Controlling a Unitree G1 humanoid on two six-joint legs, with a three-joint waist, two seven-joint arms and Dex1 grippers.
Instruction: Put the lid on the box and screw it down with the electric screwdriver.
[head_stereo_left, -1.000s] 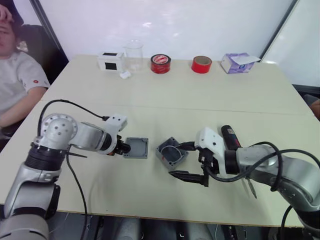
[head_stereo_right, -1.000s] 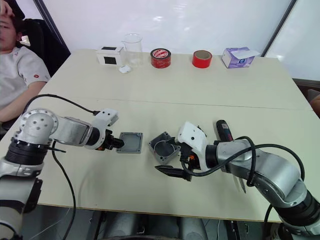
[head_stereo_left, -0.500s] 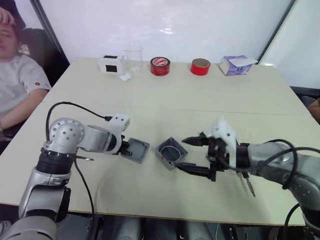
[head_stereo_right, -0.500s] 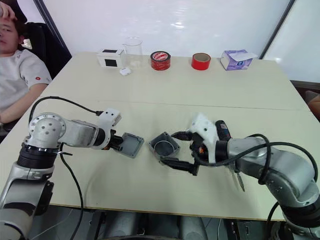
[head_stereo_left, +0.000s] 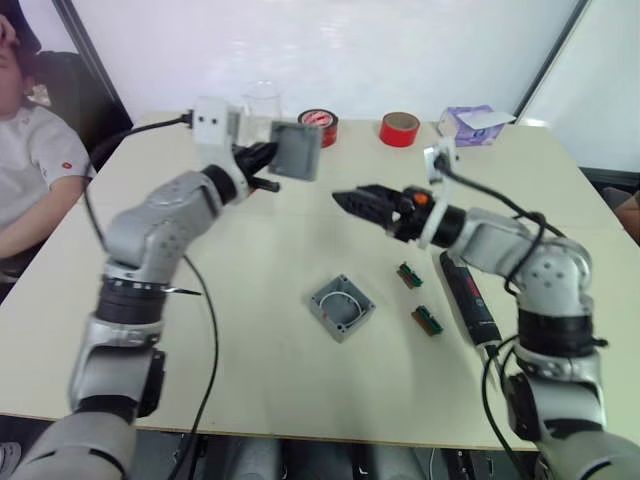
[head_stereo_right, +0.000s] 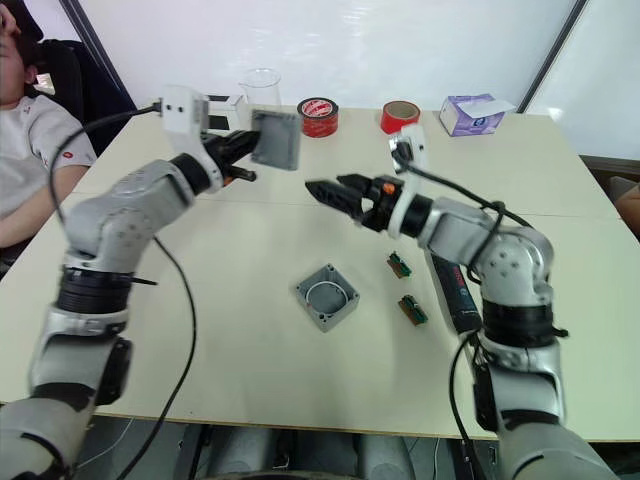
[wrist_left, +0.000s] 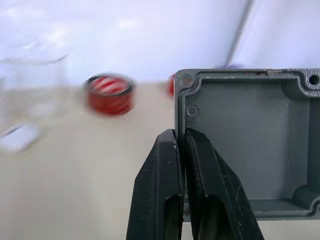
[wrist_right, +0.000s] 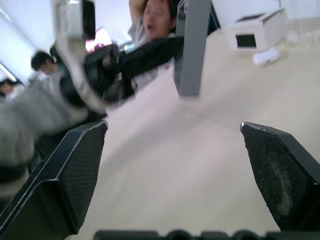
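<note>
left gripper (wrist_left: 181, 150): raised, clamped on lid (head_stereo_left: 296, 150) edge
right gripper (head_stereo_right: 335, 190): raised, fingers spread, empty
box (head_stereo_left: 341, 307): table centre, open
electric screwdriver (head_stereo_left: 469, 296): lying right of box

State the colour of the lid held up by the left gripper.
Grey. The lid shows best in the left wrist view, pinched at its edge by the left gripper.

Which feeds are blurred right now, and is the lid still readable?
Left wrist view: lid sharp between the closed fingers, tape and table behind it soft. Right wrist view: smeared beyond the right gripper's sharp fingers; the lid reads as a grey slab. Eye views: mostly sharp.
</note>
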